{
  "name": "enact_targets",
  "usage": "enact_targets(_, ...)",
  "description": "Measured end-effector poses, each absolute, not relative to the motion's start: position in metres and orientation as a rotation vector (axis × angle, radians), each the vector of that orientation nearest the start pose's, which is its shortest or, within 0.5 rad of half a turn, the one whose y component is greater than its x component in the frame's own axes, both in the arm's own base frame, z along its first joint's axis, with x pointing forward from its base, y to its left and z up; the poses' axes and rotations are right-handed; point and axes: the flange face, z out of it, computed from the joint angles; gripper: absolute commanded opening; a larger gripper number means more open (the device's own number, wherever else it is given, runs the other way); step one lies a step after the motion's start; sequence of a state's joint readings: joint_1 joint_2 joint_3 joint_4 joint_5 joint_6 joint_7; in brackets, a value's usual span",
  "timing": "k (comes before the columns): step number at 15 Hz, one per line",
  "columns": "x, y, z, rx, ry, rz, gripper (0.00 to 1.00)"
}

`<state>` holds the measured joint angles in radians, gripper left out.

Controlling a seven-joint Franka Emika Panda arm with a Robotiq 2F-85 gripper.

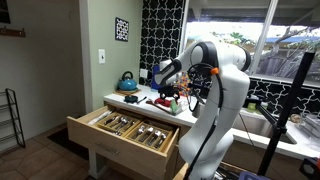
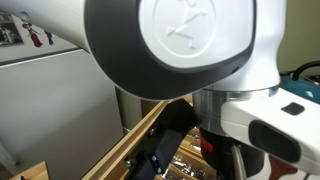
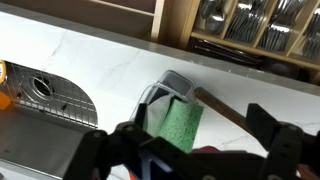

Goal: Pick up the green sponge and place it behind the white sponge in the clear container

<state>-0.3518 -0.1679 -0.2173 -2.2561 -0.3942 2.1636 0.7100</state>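
Holds hand (image 3: 200,135) wide open, gripping nothing, over green sponge (image 3: 181,125) inside clear container (image 3: 172,85) on white marble bench (image 3: 100,60); open cutlery drawer (image 3: 250,25) beyond.

no text, label or number is legible in any view

Arm: 1 white Franka arm (image 1: 215,95) fills the right foreground, bent and reaching toward the counter.
Gripper: the dark gripper (image 1: 170,88) hangs low over the counter; its jaws are too small to read.
Counter: a white counter (image 1: 135,100) runs along the wall.
Kettle: 1 teal-blue kettle (image 1: 127,81) stands upright at the counter's far end.
Drawer: 1 wooden drawer (image 1: 95,135) is pulled open under the counter, with cutlery (image 1: 130,127) sorted in compartments.
Wall: a framed black-and-white picture (image 1: 121,29) hangs above a light switch (image 1: 101,57).
Backdrop: a black-and-white patterned panel (image 1: 160,35) stands beside a bright window (image 1: 275,40).
Floor: a black rack (image 1: 12,118) stands at the picture's left edge.
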Motion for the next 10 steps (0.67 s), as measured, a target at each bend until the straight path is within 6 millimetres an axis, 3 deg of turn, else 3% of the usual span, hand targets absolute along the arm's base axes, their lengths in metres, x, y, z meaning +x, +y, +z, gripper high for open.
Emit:
enact_targets(3, 0.417, -0.289, 0.432, -2.922, 1.784, -0.193, 0.99)
enact_targets(10, 0.417, -0.299, 0.423, -2.88, 1.839, -0.217, 0.37)
